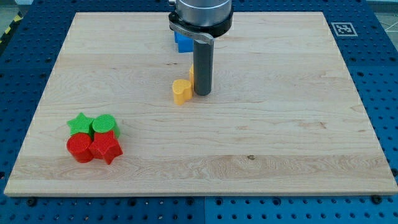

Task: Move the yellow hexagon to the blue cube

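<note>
My tip (202, 93) rests on the wooden board (280, 137) a little above its middle. A yellow block (181, 91), whose shape is unclear, lies just to the tip's left, close to it or touching it. A second yellow block (191, 74) shows only as a sliver behind the rod's left edge, so I cannot tell its shape. The blue cube (183, 42) sits near the view's top, partly hidden by the arm's head, and lies up and to the left of my tip.
A cluster sits at the view's lower left: a green star (79, 122), a green cylinder (104, 124), a red cylinder (79, 149) and a red star (106, 148), all touching. A marker tag (343, 28) is at the top right corner.
</note>
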{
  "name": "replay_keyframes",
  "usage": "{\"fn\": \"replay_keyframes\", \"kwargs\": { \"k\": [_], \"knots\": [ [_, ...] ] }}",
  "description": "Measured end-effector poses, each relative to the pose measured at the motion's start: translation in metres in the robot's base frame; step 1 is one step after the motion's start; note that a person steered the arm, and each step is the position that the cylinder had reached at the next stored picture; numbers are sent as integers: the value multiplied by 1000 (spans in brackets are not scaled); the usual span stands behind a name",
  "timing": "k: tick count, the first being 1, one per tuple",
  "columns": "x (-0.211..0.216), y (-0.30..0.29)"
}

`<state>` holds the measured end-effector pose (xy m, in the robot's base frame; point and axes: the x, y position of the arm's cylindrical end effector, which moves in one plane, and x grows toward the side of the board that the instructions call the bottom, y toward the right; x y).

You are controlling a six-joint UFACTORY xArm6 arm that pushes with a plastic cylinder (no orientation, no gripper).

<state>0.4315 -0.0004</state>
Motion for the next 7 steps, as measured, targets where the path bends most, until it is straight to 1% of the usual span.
{"fn": "replay_keyframes", "kwargs": {
  "k": [4, 7],
  "knots": [
    [-37, -5],
    [-57, -11]
  ]
}}
